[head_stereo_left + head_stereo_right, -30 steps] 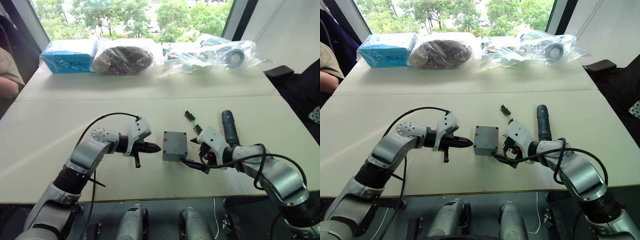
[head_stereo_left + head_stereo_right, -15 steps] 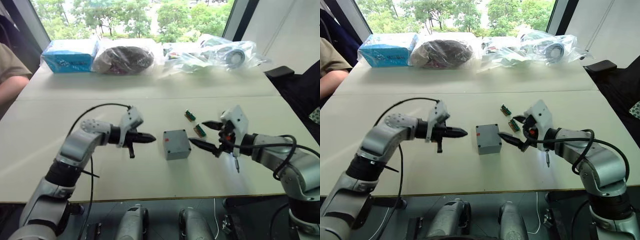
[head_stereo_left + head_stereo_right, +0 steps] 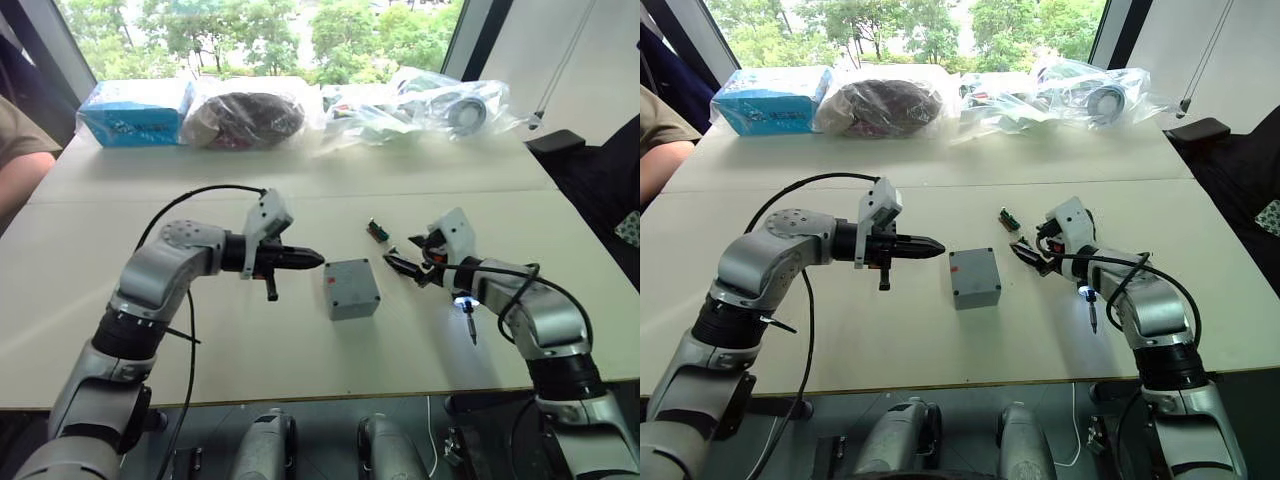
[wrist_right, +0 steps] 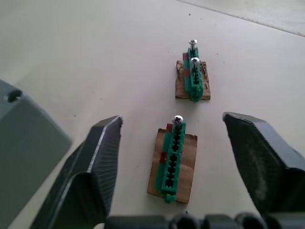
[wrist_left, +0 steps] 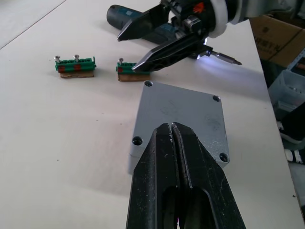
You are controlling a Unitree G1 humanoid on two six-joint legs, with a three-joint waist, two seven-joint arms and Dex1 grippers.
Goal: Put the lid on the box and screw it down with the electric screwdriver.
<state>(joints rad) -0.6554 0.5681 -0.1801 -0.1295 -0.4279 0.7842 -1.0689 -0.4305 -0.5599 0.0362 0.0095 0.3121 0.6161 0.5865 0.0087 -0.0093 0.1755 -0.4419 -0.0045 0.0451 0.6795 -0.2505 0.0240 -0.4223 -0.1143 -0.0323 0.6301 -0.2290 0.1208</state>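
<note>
Between the 2 jaws, lidded box [image 3: 350, 289], untouched.

The grey box [image 3: 351, 288] sits flat on the bench with the lid [image 5: 181, 118] already on top, square to the walls, a screw hole in each corner. Small red mark on one edge of it. The dark blue electric screwdriver [image 5: 143, 24] lies on its side to the right of the box, its bit lit up
</note>
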